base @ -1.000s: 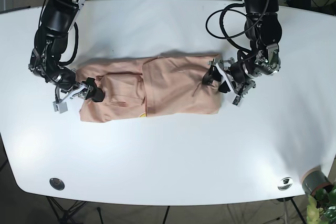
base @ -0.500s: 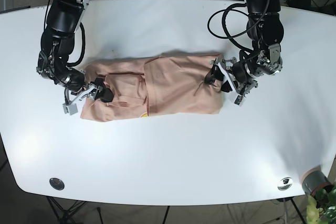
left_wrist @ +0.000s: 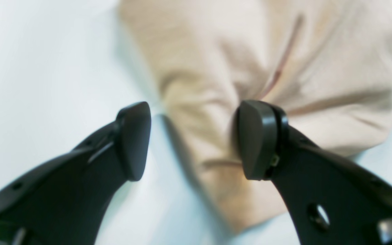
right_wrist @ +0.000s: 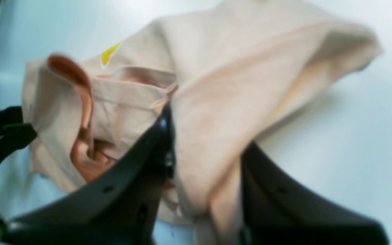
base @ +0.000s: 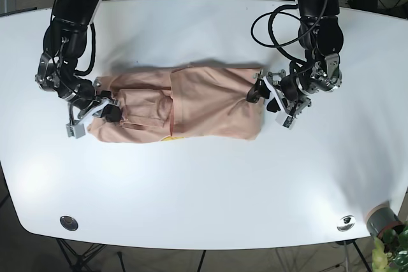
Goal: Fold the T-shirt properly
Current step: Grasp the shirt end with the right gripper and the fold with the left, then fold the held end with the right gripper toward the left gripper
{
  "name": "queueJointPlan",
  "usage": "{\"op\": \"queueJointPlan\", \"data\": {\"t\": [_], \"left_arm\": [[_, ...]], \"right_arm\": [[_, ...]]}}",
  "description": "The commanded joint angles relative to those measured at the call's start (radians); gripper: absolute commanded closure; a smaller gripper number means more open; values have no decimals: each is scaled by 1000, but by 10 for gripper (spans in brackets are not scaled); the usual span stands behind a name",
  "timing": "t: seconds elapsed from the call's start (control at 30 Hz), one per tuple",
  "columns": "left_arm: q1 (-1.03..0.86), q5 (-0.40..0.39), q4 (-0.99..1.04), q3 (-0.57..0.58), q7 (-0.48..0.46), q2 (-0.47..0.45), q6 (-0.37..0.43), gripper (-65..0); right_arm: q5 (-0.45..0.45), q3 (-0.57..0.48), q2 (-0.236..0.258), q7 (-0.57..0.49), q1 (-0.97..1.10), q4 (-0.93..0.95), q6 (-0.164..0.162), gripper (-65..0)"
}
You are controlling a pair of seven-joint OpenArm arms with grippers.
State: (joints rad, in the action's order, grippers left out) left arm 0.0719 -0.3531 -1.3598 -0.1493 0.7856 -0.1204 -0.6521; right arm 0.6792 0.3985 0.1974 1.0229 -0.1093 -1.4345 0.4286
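We are holding the T-shirt [base: 185,101] at one end as it is lying stretched across the middle of the white bench [base: 204,183], bunched into a long, loosely folded band. Our right end effector [base: 107,113] is gripping the end on the base view's left: in the right wrist view its black fingers [right_wrist: 138,163] are pinching a thick fold of peach cloth [right_wrist: 209,112] between them, with the collar and a small yellow patch [right_wrist: 110,53] showing further along the garment. Our left end effector [base: 260,93] is sitting at the opposite end. In the left wrist view its two pads [left_wrist: 133,139] are standing apart, one over bare bench, the other pressing against the wrinkled edge of the shirt [left_wrist: 284,68], with cloth lying in the gap between them but not squeezed. A potted plant [base: 381,220] is standing at the bench's near corner, well apart from the shirt.
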Motion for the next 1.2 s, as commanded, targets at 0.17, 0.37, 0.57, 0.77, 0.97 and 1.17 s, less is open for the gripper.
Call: {"op": "queueJointPlan", "data": {"t": [0.17,0.37,0.57,0.77,0.97,1.17], "left_arm": [[18,-10,-14,9,-10,28,-1,-378],[16,-10,-14,104,-12,28,1,-378],[12,-10,-19,115,-12,28,1,-378],[12,-10,-19,115,-8,28,1,-378],[12,-10,-14,115,-8,28,1,-378],[12,-11,-14,115,-8,28,1,-378]], "right_arm": [[27,-28,-16,46,35,-286,-24,-19],[21,-123,-57,60,86,-400,-24,-19],[10,-214,-126,58,101,-429,-24,-19],[-120,-321,-186,38,78,-424,-24,-19],[-270,-439,-227,18,26,-383,-24,-22],[-425,-522,-272,3,-34,-305,-24,-25]]}}
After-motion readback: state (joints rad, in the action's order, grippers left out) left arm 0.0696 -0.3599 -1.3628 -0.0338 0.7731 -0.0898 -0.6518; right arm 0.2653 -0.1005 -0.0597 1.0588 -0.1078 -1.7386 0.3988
